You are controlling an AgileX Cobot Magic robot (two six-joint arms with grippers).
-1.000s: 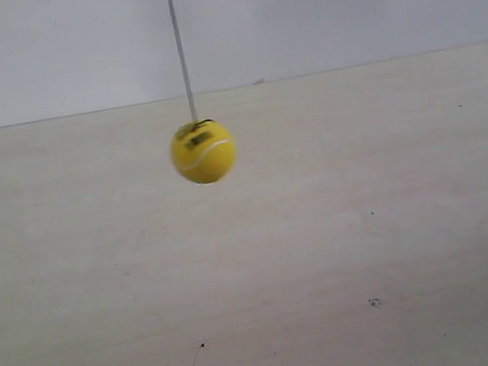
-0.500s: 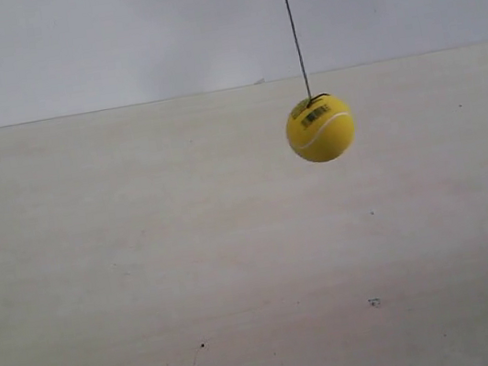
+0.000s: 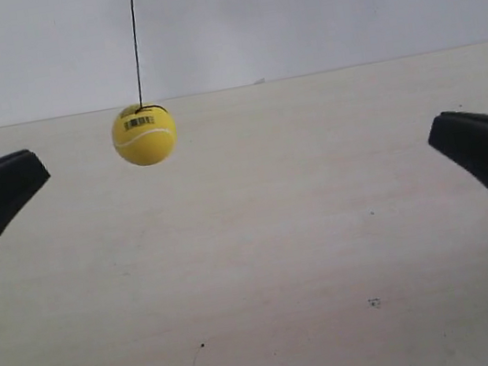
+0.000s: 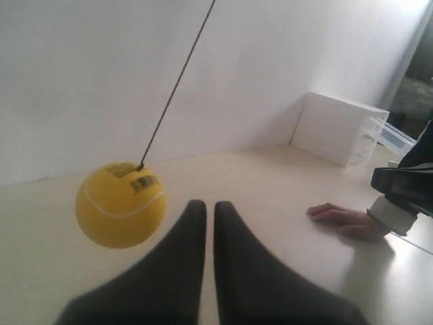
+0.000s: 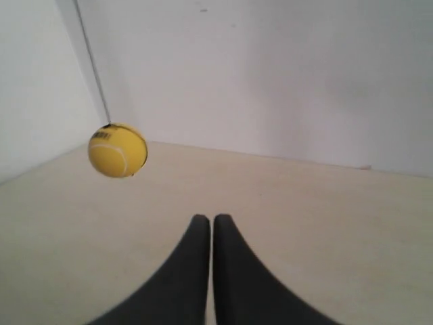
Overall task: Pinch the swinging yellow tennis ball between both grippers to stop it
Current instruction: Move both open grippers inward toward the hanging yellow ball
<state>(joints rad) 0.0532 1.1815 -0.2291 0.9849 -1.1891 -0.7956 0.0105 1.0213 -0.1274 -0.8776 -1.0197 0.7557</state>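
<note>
The yellow tennis ball [image 3: 144, 135] hangs on a thin black string [image 3: 135, 42] above the pale table [image 3: 275, 262], barcode label showing. In the exterior view a black gripper [image 3: 30, 170] juts in from the left edge, a short way from the ball and slightly lower. Another black gripper [image 3: 445, 131] enters from the right edge, much farther away. In the left wrist view the ball [image 4: 120, 204] floats close beside my left gripper [image 4: 205, 205], whose jaws are shut with nothing between them. In the right wrist view the ball [image 5: 117, 149] is far ahead of my shut, empty right gripper [image 5: 206, 219].
A person's hand [image 4: 342, 218] rests on the table in the left wrist view, by the other arm's end [image 4: 402, 193]. A white box [image 4: 342, 128] stands against the wall beyond it. A plain white wall [image 3: 291, 8] backs the table.
The ball swung from left of centre to the right, then back to the left and slightly higher. Both black grippers have come into the exterior view from its two sides.
</note>
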